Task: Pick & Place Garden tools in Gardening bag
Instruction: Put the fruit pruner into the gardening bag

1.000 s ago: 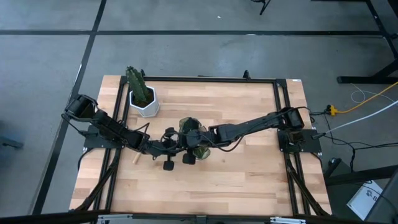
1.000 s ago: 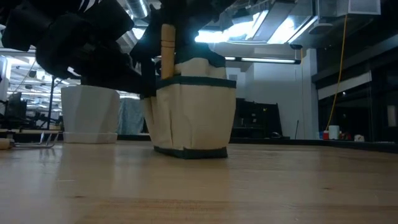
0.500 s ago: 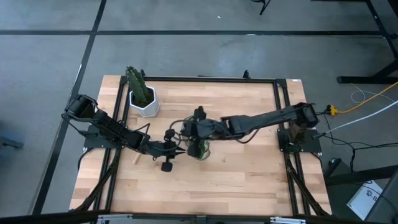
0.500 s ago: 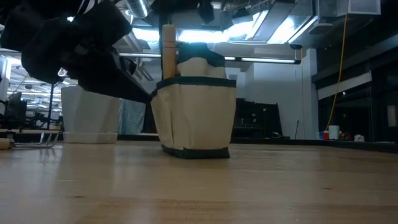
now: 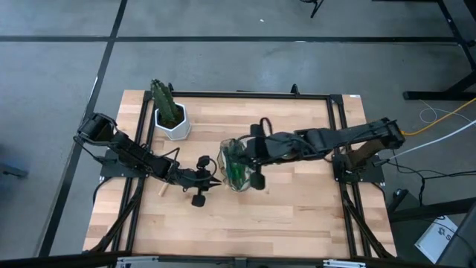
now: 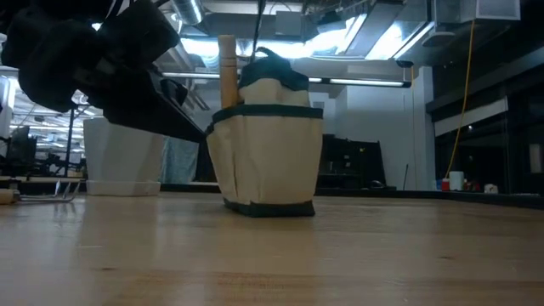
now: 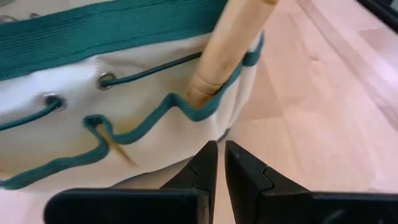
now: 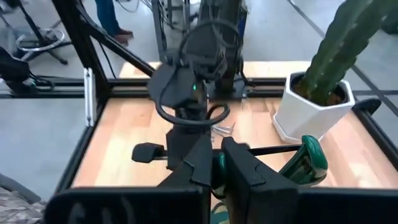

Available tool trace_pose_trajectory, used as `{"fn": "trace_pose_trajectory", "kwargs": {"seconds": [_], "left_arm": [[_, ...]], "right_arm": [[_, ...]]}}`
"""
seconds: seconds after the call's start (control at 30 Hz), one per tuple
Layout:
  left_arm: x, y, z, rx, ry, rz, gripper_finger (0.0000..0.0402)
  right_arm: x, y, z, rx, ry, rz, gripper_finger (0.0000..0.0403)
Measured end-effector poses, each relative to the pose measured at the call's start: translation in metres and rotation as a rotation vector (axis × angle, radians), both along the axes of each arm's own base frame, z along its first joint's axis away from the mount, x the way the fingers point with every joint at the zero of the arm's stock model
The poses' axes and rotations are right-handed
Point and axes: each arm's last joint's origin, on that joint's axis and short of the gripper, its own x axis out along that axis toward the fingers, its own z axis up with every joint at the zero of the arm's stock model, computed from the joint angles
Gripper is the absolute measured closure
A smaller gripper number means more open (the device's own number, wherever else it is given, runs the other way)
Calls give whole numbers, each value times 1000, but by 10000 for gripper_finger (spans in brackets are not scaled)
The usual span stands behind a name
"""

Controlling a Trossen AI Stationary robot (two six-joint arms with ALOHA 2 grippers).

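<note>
The gardening bag [image 5: 234,170] [image 6: 272,161], tan with green trim, stands upright on the table's middle. A wooden tool handle [image 7: 230,50] [image 6: 228,72] sticks up out of its side pocket. My left gripper [image 5: 216,181] [image 7: 221,152] is shut, low at the bag's left side, with nothing between its fingers. My right gripper [image 5: 244,154] [image 8: 217,152] is shut, above the bag and slightly to its right. One green loop handle [image 8: 309,163] stands up beside it. Another wooden handle end [image 5: 161,187] pokes out from under my left arm. My left gripper has its fingertips right at the bag's lower left side [image 7: 186,162], pointing slantwise down from the table's left; I cannot tell whether they touch the cloth. My right gripper shows a strip of green in the slit between its fingers; I cannot tell whether it touches anything.
A cactus-like plant in a white pot [image 5: 171,119] [image 8: 311,106] stands at the far left of the table. A black frame rail [image 5: 245,94] runs around the table top. The near half of the wooden table [image 5: 253,223] lies bare.
My right gripper has risen out of the bag's top and drawn back toward the table's right edge, staying shut. The bag's lower left edge has shifted a little to the right, and its green top now stands higher.
</note>
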Motion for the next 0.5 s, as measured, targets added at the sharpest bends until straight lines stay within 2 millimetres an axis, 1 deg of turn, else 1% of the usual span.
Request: {"fn": "trace_pose_trajectory", "kwargs": {"seconds": [0.07,0.17,0.33,0.4,0.5], "left_arm": [[0,0,0,-13,2,-10,375],[0,-1,0,-23,6,-28,378],[0,-2,0,-32,10,-45,382],[-1,-2,2,-45,5,-63,382],[-2,-2,7,-57,-9,-68,383]], "right_arm": [[-7,2,7,6,-19,13,387],[-17,5,12,5,-1,33,387],[-31,10,20,54,18,156,387],[-38,10,22,73,48,198,387],[-53,6,26,88,93,189,387]]}}
